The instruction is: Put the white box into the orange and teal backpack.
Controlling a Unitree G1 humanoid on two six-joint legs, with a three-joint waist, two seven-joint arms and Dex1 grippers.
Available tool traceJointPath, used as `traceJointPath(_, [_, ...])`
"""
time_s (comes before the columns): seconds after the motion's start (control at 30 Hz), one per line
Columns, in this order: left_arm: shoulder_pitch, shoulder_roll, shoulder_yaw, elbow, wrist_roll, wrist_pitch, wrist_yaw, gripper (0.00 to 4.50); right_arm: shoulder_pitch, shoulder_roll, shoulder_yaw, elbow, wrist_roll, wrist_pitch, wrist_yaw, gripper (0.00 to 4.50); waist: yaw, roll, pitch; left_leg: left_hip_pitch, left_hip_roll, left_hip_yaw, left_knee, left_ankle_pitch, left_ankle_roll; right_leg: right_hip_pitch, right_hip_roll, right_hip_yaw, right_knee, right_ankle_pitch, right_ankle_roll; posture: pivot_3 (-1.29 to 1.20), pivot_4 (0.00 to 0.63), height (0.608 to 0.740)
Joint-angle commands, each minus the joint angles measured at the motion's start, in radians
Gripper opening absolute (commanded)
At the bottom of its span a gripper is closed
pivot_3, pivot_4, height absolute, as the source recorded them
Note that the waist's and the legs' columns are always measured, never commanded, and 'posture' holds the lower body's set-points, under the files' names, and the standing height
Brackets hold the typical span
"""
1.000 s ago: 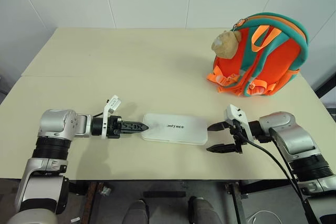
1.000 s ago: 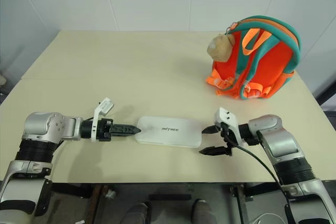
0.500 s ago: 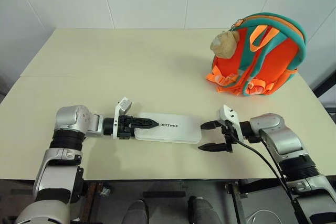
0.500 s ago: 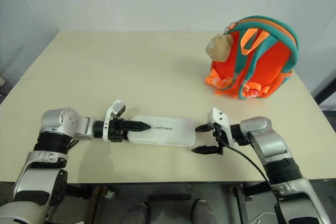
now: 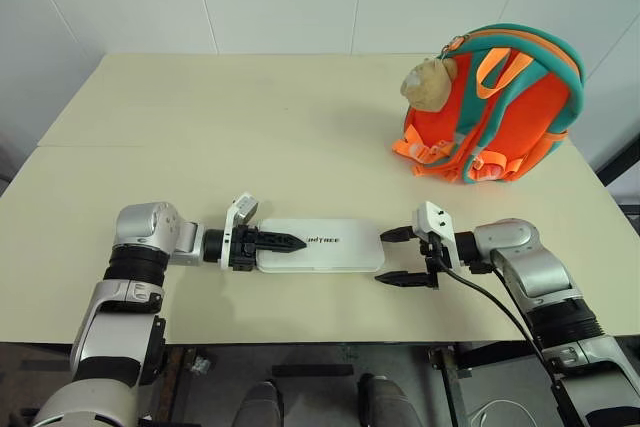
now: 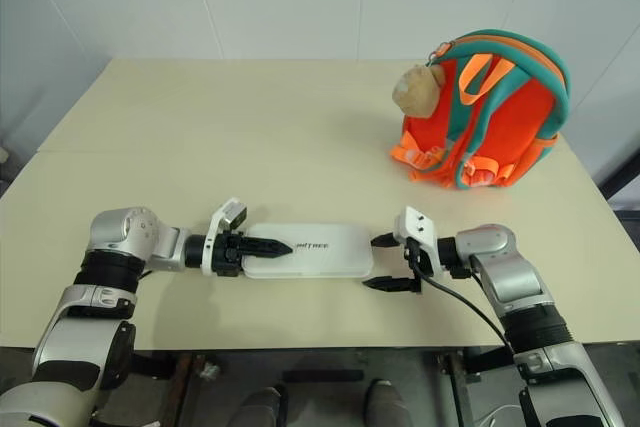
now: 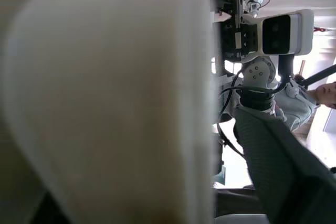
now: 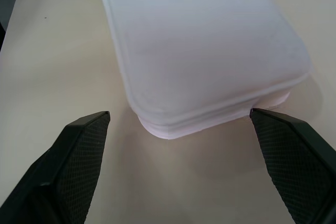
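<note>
White walls back the table (image 5: pixel 300 127); my left tool (image 5: pixel 290 243) overlaps the white box (image 5: pixel 335 247), grip unclear; my right tool (image 5: pixel 397 257) gapes beside it.

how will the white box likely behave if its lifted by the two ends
The white box looks like a rigid flat case with crisp rounded edges, so it probably stays stiff rather than sagging. Its smooth surface may be slippery between the fingers. Lying flat on the table, it should slide rather than roll or tip.
</note>
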Motion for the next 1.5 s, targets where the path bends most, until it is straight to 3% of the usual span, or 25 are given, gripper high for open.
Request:
traceJointPath(0.03, [0.013,0.004,0.008,-0.023,-0.036,0.009,-0.014,1.93,0.021,-0.026,-0.036,-0.039,0.015,-0.016,-0.010,4.50,0.000,0.000,0.000,0.000,0.000,0.000,0.000,0.000,0.000,0.000,0.000,0.000,0.000,0.000,0.000,0.00,0.150,0.740])
traceJointPath(0.13, [0.024,0.001,0.033,-0.023,-0.042,-0.001,-0.002,1.29,0.048,-0.035,-0.052,-0.066,0.023,-0.015,-0.026,4.50,0.000,0.000,0.000,0.000,0.000,0.000,0.000,0.000,0.000,0.000,0.000,0.000,0.000,0.000,0.000,0.00,0.150,0.740])
traceJointPath(0.3, [0.063,-0.034,0.126,-0.085,-0.056,-0.072,0.047,1.29,0.089,-0.055,-0.122,-0.125,0.062,0.036,-0.082,4.50,-0.001,0.000,0.000,0.000,0.000,0.000,0.000,0.000,0.000,0.000,0.000,0.000,0.000,0.000,0.000,0.00,0.150,0.740])
traceJointPath(0.43, [0.132,-0.046,0.230,-0.187,-0.077,-0.193,0.072,1.29,0.141,-0.121,-0.279,-0.192,0.109,0.127,-0.179,4.50,0.001,0.000,0.000,0.000,0.000,0.000,0.000,0.000,0.000,0.000,0.000,0.000,0.000,0.000,0.000,0.00,0.150,0.740])
traceJointPath(0.57, [0.204,-0.027,0.265,-0.242,-0.072,-0.271,0.074,1.29,0.123,-0.175,-0.394,-0.136,0.105,0.147,-0.283,4.50,0.001,0.000,0.000,0.000,0.000,0.000,0.000,-0.001,0.000,0.000,-0.001,0.000,-0.001,0.000,-0.001,0.00,0.150,0.740])
traceJointPath(0.8, [0.275,-0.025,0.264,-0.311,-0.088,-0.299,0.079,1.29,-0.144,-0.169,-0.364,0.169,-0.009,0.049,-0.465,4.50,-0.006,0.000,0.000,-0.001,0.000,0.002,0.001,0.000,0.001,0.000,-0.001,0.001,-0.005,-0.006,-0.015,0.00,0.150,0.740])
traceJointPath(1.0, [0.310,-0.039,0.289,-0.371,-0.122,-0.300,0.097,1.29,-0.376,-0.091,-0.338,0.440,-0.039,-0.030,-0.522,4.50,-0.006,0.000,0.000,-0.001,0.000,0.002,0.000,0.000,0.001,0.000,-0.001,0.002,-0.005,-0.004,-0.011,0.00,0.150,0.740])
traceJointPath(1.1, [0.337,-0.040,0.313,-0.402,-0.145,-0.291,0.114,1.29,-0.458,-0.050,-0.336,0.555,-0.033,-0.064,-0.523,4.50,-0.005,0.000,0.000,-0.001,0.000,0.002,-0.003,0.000,0.001,0.000,-0.001,0.001,-0.005,0.002,0.000,0.00,0.150,0.740])
traceJointPath(1.23, [0.371,-0.032,0.347,-0.440,-0.178,-0.279,0.133,1.29,-0.545,0.001,-0.353,0.680,-0.016,-0.097,-0.522,4.50,-0.007,0.000,0.000,-0.001,0.000,0.002,-0.006,0.000,0.001,-0.003,-0.001,0.001,-0.006,0.002,0.000,0.00,0.150,0.740])
traceJointPath(1.37, [0.390,-0.026,0.386,-0.449,-0.191,-0.303,0.164,1.29,-0.609,0.073,-0.398,0.807,0.020,-0.255,-0.503,4.50,-0.010,0.000,0.000,-0.001,0.000,0.002,-0.011,0.001,-0.001,-0.005,0.000,0.001,-0.005,0.001,0.000,0.00,0.150,0.740])
traceJointPath(1.5, [0.389,-0.028,0.400,-0.453,-0.196,-0.323,0.184,1.29,-0.627,0.113,-0.428,0.852,0.055,-0.380,-0.438,3.54,-0.012,0.000,0.000,-0.001,0.000,0.002,-0.011,0.001,-0.002,-0.005,0.000,0.001,-0.005,0.001,0.000,0.00,0.150,0.740])
